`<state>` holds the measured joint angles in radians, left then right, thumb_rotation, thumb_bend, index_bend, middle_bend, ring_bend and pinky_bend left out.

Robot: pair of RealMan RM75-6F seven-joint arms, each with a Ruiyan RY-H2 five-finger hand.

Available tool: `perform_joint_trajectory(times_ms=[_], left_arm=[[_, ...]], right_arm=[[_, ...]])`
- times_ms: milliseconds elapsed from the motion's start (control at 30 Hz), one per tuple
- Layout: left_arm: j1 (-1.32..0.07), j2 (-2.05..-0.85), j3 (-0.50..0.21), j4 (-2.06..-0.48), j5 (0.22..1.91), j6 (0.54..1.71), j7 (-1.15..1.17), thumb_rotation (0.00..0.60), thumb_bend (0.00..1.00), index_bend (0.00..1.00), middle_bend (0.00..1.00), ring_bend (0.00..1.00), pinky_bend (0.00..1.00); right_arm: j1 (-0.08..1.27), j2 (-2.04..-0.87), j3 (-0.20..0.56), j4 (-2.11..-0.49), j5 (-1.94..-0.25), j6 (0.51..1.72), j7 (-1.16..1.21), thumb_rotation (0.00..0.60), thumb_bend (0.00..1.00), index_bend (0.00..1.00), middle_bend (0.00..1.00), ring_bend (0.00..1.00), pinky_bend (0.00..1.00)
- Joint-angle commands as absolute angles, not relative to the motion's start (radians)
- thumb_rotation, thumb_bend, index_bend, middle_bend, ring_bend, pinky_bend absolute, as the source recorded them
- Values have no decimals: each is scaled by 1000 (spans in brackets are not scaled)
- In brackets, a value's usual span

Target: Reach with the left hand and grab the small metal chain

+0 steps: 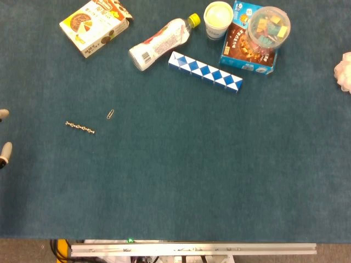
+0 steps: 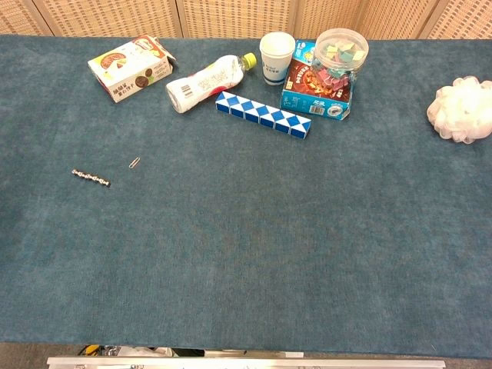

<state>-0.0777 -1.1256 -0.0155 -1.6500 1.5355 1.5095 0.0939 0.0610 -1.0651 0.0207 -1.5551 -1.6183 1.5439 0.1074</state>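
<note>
Left robot hand [image 1: 4,137]: I see only two pale fingertips poking in at the far left edge of the head view, one above the other with a gap between them. They hold nothing that I can see, but so little shows that I cannot tell whether the hand is spread or curled. The chest view does not show it.
Small metal chain [image 1: 80,127]: it lies stretched out on the counter [image 1: 181,181], a short beaded line tilted down to the right, well to the right of those fingertips and apart from them. Nothing touches it. In the chest view I find it again [image 2: 91,177] near the left side.
Paper clip [image 1: 110,114]: near the chain's right end, slightly behind it, not touching.
Snack box [image 1: 94,25]: at the back left, lying flat, one end flap open.
Bottle [image 1: 159,43]: on its side right of the snack box, white label, yellow-green cap pointing to the back right.
Blue-and-white block bar [image 1: 205,71]: lies diagonally just in front of the bottle's cap end, running down to the right.
Paper cup [image 1: 218,19]: upright at the back, beside the bottle cap.
Blue box [image 1: 241,46]: lies flat right of the cup; the bar's right end is just beside its front left corner.
Clear tub [image 1: 269,26]: stands on the blue box, full of coloured pieces.
White puff [image 2: 461,109]: far right edge, well apart from everything else.
Right robot hand: neither camera shows it to me.
</note>
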Motion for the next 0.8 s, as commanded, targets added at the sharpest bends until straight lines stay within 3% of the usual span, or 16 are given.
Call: perform_joint_trajectory(times_ms=[33, 533, 800], left_arm=[[-78, -1125, -14, -1650, 1537, 1508, 94, 600, 322, 262, 364, 288, 257], [-88, -1098, -5, -1662, 1574, 1501, 73, 600, 322, 263, 364, 288, 257], [-163, -1049, -1, -1663, 1600, 1388, -1, 600, 315, 263, 363, 288, 256]], right_arm=[[61, -1064, 20, -1556, -1620, 1544, 108, 600, 330, 518, 520, 405, 459], [79, -1047, 36, -1566, -1641, 1555, 102, 600, 330, 518, 520, 406, 459], [95, -1036, 52, -1580, -1642, 1555, 91, 600, 330, 518, 520, 405, 459]])
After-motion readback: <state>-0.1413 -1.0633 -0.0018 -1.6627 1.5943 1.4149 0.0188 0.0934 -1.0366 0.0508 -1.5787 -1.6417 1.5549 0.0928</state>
